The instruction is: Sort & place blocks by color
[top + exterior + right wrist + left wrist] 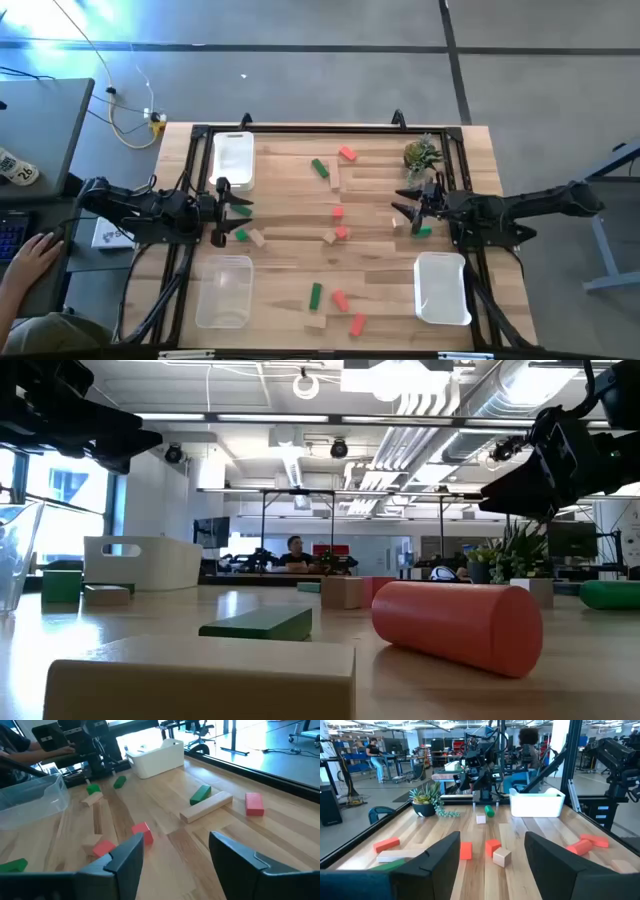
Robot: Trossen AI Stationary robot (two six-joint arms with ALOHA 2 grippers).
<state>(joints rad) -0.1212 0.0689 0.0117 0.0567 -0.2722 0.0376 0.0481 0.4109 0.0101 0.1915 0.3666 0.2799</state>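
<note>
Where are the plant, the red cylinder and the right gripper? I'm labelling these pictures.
plant (421,153): high view, middle of its leaves.
red cylinder (455,623): low view, middle of its curved side.
right gripper (403,201): high view, between its fingertips; jaws open.

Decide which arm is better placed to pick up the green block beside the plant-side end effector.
Right. Its open end effector hangs next to that green block, while the left end effector is across the table.

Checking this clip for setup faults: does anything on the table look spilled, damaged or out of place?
Nothing stands out. The blocks lie scattered loose on the table, unsorted, and all three trays look empty and upright. The left gripper and right gripper hover open, holding nothing.
</note>
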